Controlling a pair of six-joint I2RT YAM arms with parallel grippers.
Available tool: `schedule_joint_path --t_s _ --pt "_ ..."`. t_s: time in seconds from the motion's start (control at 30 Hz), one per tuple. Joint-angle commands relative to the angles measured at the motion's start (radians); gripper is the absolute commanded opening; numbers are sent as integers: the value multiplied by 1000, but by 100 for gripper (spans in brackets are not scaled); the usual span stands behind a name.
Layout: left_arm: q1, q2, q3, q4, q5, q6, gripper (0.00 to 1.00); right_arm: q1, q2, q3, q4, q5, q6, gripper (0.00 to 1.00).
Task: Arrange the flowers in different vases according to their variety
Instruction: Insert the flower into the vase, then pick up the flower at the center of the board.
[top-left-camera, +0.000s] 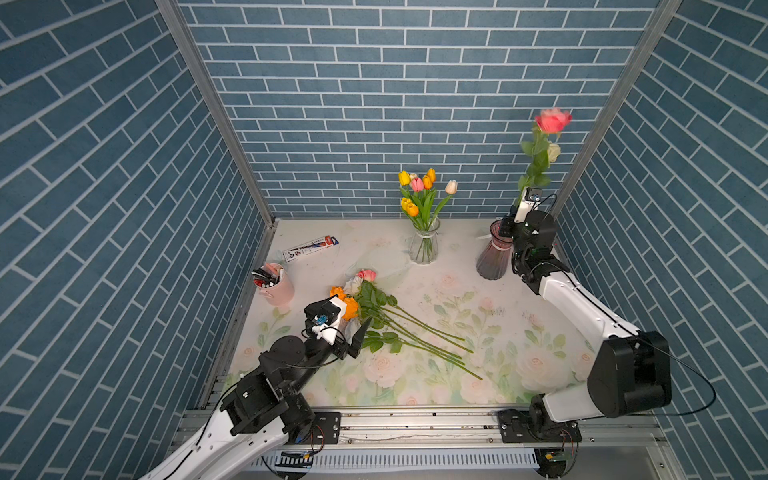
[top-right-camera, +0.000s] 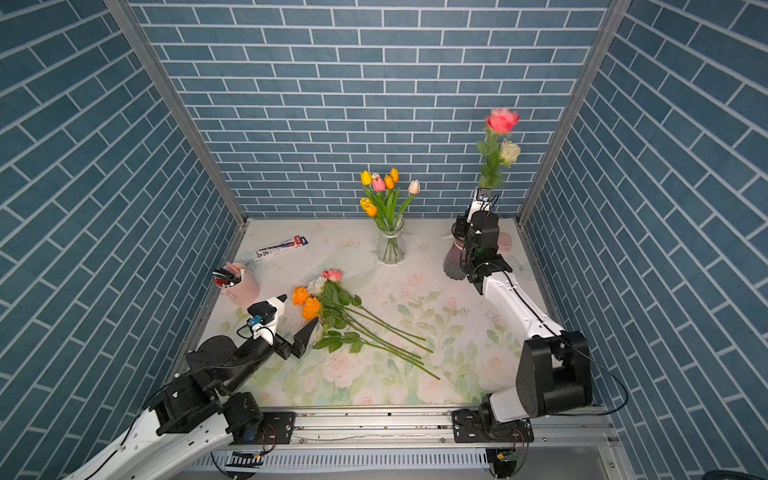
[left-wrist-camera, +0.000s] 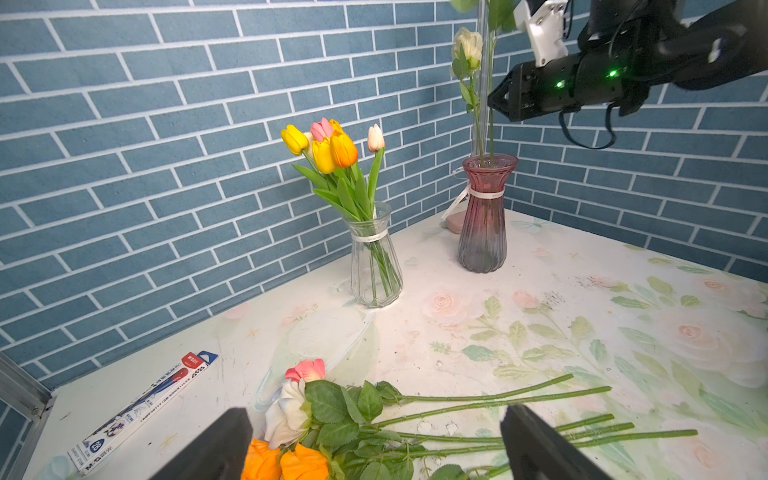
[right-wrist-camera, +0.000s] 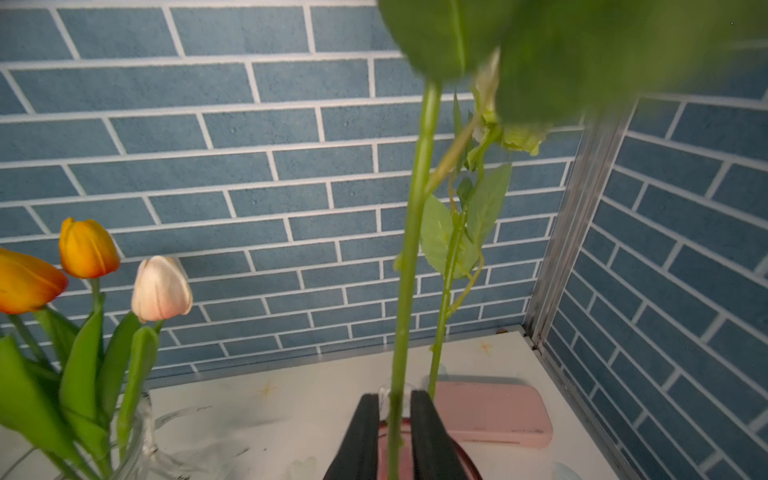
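Note:
A purple-pink ribbed vase (top-left-camera: 490, 257) (left-wrist-camera: 484, 224) stands at the back right with two roses upright in it, a pink rose (top-left-camera: 552, 120) (top-right-camera: 503, 120) and a white rose (top-right-camera: 510, 151) (left-wrist-camera: 467, 43). My right gripper (right-wrist-camera: 394, 399) (top-left-camera: 505, 226) hovers over the vase's rim. Its fingers flank the pink rose's stem (right-wrist-camera: 411, 249) with a small gap on each side. A clear ribbed vase (top-left-camera: 424, 247) (left-wrist-camera: 374, 266) holds several tulips (top-left-camera: 419, 187). Several roses (top-left-camera: 365, 299) (left-wrist-camera: 332, 407) lie on the table, stems pointing right. My left gripper (top-right-camera: 299, 309) (left-wrist-camera: 374, 415) stands wide open high above the table.
A squat pink pen cup (top-left-camera: 276, 286) stands at the left edge, with a boxed pen pack (top-left-camera: 311, 247) (left-wrist-camera: 145, 407) behind it. A flat pink case (right-wrist-camera: 494, 411) lies behind the purple vase in the back right corner. Brick-patterned walls close in three sides.

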Motion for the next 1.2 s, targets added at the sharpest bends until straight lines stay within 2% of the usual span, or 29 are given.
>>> schedule_joint_path --t_s 0.0,0.1,0.23,0.47,0.53,0.7,0.83,1.17 --pt "6 2 -11 19 15 6 100 -3 -75 -14 -193 -28 26 31" --pt "6 3 -11 19 18 6 100 -3 -102 6 -302 -60 -3 39" --pt "6 1 -9 18 21 4 100 -3 -98 72 -455 -144 -51 39" --pt "6 -8 -11 19 20 3 100 17 -68 136 -686 -561 -126 38" --pt "6 -7 -10 18 19 3 100 62 -56 130 -734 -616 -162 37" --pt "6 -2 -11 19 18 6 100 258 54 122 -820 -583 -245 36" --pt "6 -2 -10 17 18 6 100 389 194 124 -793 -537 -247 35" --pt "8 -5 -10 17 17 8 100 586 528 264 -725 -487 -244 34"
